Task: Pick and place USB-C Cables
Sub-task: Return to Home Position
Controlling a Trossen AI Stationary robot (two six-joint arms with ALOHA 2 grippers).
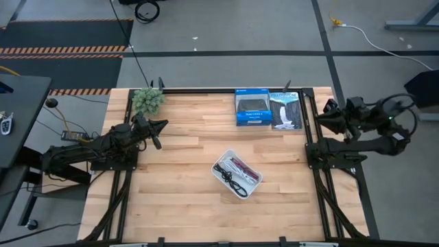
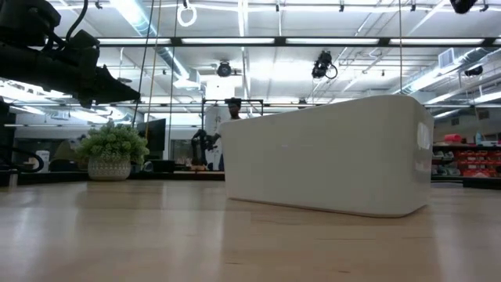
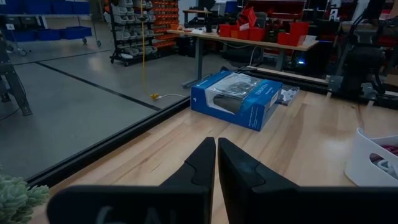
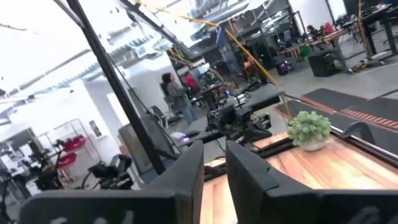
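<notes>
A white tray (image 1: 252, 183) stands at the table's middle, with thin cables coiled inside it. A black one (image 1: 237, 187) and a dark red one (image 1: 245, 169) are plain, and a pale one (image 1: 225, 169) lies beside them. A light blue-grey cable I cannot make out. The tray's wall (image 2: 329, 157) fills the low view and hides its contents; its edge (image 3: 373, 155) shows in the left wrist view. My left gripper (image 1: 156, 132) (image 3: 216, 149) hovers shut over the table's left part, well away from the tray. My right gripper (image 1: 328, 117) (image 4: 214, 155) waits at the right edge, its fingers a narrow gap apart.
A blue retail box (image 1: 250, 108) (image 3: 239, 98) and a black-and-white one (image 1: 285, 110) lie at the far edge. A small potted plant (image 1: 147, 99) (image 2: 109, 153) stands at the far left corner. Bare wood lies around the tray. People stand in the room beyond.
</notes>
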